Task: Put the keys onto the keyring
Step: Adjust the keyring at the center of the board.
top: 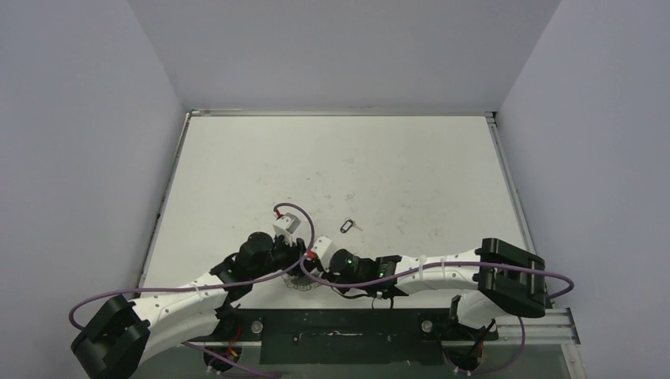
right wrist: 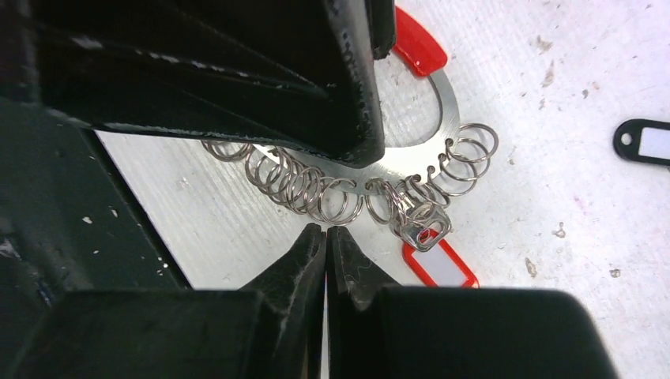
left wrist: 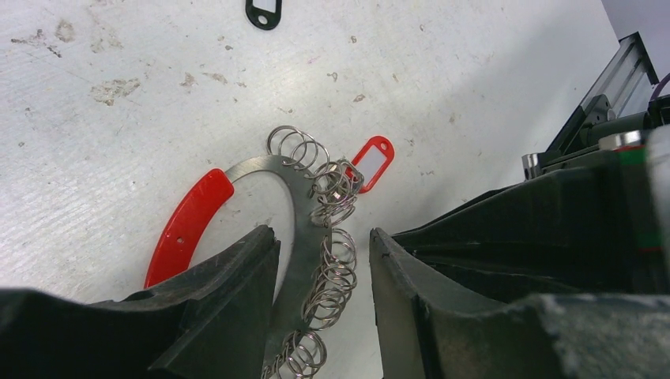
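So the table (top: 395,158) is carrying everything, and both arms are crowding in over one spot near their bases. The left pincer (left wrist: 322,235) is sitting released, its jaws straddling the flat band of the keyring (left wrist: 288,197) without squeezing it, with the red sleeve (left wrist: 186,225) curving off to its left. The right pincer (right wrist: 325,233) is clenched tight with nothing showing between its tips, and it's poking at the row of small rings (right wrist: 332,207) just ahead of it. The red tag (right wrist: 442,268) is hanging off one of those rings, just right of those tips. The loose key (left wrist: 263,13) is lying well out beyond both pincers. My take: that ring is going to be skating around unless the left one is really pinning the band, so I'd be clamping there first. Then I'd be opening the right one and going for the key by its dark head, leaving the shaft free.
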You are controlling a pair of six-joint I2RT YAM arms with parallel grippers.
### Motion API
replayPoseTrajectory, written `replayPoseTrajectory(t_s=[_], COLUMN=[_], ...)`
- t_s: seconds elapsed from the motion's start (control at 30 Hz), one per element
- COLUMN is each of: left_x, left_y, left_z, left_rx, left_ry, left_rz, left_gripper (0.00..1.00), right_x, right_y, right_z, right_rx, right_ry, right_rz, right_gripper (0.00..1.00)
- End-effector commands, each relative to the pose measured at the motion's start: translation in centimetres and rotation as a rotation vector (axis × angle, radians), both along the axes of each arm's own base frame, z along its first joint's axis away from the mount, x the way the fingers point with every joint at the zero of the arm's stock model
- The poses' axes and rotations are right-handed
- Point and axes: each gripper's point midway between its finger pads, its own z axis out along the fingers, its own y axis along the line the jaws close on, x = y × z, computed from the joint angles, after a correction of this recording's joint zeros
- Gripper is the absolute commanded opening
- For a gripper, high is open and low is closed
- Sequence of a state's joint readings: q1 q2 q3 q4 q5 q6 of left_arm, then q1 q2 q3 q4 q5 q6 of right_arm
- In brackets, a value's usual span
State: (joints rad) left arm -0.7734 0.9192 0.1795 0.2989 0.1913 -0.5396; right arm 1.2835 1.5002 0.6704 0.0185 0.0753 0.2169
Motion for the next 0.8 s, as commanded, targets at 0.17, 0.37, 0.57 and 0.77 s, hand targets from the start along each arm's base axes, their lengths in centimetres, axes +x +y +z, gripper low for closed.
replayPoseTrajectory(t_s=[0.17, 0.37, 0.57, 0.77], left_x=[0.1, 0.0, 0.0, -0.1], left_y=[0.0, 0.1, 0.1, 0.1], left_z=[1.4, 1.4, 1.4, 1.4], left_rx=[-0.015, -0.013, -0.016, -0.017], left_ry=[-0.05, -0.044, -0.04, -0.042], left_rz=[-0.007, -0.007, -0.006, -0.007], left_gripper=[0.44, 0.44, 0.44, 0.44], right_x=[-0.8, 0.0, 1.0, 1.5], right_y=[1.8, 2.4, 2.6, 2.8], right_z=[1.8, 1.3, 1.3, 1.3], right_rx=[0.073, 0.035, 0.012, 0.004], right_ry=[-0.009, -0.024, -0.057, -0.073], right_rz=[0.104, 0.065, 0.021, 0.01], right_gripper=[0.27, 0.39, 0.46, 0.26])
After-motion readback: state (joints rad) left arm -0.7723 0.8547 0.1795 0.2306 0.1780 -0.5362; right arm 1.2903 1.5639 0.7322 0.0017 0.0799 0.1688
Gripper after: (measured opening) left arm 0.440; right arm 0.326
